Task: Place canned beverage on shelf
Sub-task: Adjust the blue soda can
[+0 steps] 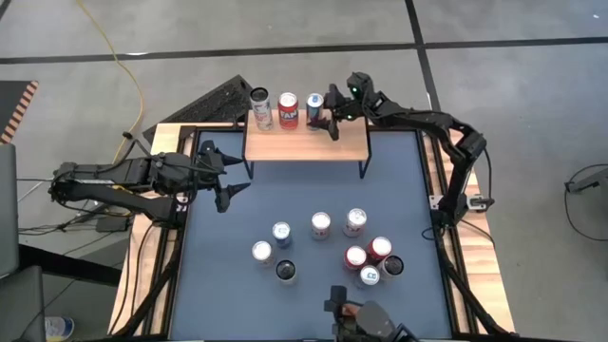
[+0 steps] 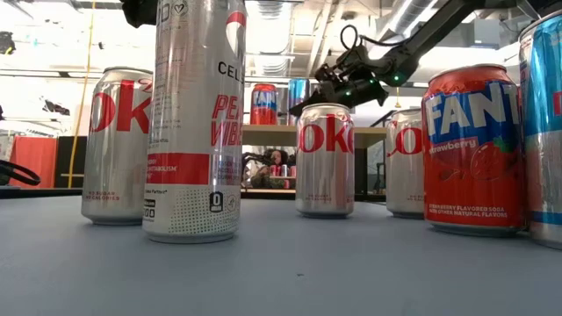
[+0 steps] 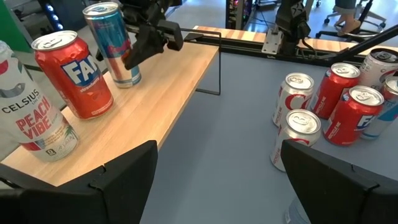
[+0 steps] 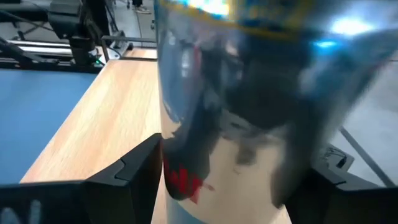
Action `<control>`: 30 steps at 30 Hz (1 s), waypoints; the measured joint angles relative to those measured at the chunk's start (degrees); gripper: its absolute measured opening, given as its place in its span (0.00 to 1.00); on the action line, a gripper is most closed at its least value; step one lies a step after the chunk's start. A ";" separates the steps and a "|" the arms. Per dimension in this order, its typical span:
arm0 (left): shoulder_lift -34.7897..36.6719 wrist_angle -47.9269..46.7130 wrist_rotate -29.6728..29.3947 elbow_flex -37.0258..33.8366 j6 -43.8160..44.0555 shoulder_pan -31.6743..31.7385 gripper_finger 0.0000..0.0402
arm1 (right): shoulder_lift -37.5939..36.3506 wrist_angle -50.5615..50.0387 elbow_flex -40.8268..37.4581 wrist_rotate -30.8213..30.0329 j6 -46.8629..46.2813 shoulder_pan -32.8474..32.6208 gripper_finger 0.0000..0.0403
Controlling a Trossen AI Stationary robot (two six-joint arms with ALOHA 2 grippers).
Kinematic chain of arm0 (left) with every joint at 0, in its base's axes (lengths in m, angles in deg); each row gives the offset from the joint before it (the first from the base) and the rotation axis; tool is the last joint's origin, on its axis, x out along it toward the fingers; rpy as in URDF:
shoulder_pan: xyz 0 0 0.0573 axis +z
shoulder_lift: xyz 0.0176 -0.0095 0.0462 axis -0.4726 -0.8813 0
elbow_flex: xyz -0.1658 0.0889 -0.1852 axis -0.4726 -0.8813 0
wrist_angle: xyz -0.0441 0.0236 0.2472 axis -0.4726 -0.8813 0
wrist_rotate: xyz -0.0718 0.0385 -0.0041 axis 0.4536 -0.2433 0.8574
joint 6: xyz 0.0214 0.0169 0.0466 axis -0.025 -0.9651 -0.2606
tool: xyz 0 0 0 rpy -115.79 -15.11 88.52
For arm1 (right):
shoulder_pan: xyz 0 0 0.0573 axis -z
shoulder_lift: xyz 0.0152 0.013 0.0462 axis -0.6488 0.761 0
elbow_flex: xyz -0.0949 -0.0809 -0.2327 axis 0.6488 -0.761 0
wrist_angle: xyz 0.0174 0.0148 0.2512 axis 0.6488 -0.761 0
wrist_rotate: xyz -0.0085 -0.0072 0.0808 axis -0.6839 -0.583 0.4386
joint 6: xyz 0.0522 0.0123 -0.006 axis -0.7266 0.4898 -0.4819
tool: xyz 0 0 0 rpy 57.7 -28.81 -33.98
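Observation:
The shelf (image 1: 306,144), a light-wood top on thin black legs, stands at the table's far side. On its top stand a white Celsius can (image 1: 261,107), a red Fanta can (image 1: 288,110) and a blue can (image 1: 314,108), each upright on its base. My right gripper (image 1: 328,112) is open at the blue can (image 4: 236,93). Its fingers (image 4: 134,171) stand on either side of the can, coming level from the table's right. My left gripper (image 1: 226,178) is open and empty, left of the shelf and in front of it, and faces it (image 3: 155,93).
Several cans stand on the blue mat (image 1: 228,285) in the near half: Diet Coke cans (image 1: 321,224), red cans (image 1: 378,249) and white Celsius cans (image 1: 285,271). The shelf right of the blue can is bare wood. A wooden rim (image 1: 475,275) borders the table.

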 joint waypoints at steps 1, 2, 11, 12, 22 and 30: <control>0.02 0.00 0.00 -0.01 0.00 0.00 0.83 | 0.00 0.07 0.00 -0.17 0.36 -0.15 0.68; 0.01 0.00 -0.02 0.00 -0.02 0.00 0.83 | 0.00 0.27 0.00 -0.50 0.87 -0.16 0.68; 0.00 0.00 -0.04 0.00 -0.02 0.00 0.83 | 0.00 0.49 0.02 -3.02 0.29 0.05 0.69; 0.01 0.00 -0.04 0.00 -0.02 0.00 0.83 | 0.00 0.50 0.02 -3.03 0.38 0.05 0.69; 0.02 -0.02 -0.07 0.00 -0.45 -0.01 0.83 | 0.00 0.57 0.07 -3.08 0.75 0.05 0.79; 0.00 -0.46 -0.07 0.00 -0.46 0.00 0.83 | -0.07 0.60 0.09 -6.64 1.08 0.02 0.83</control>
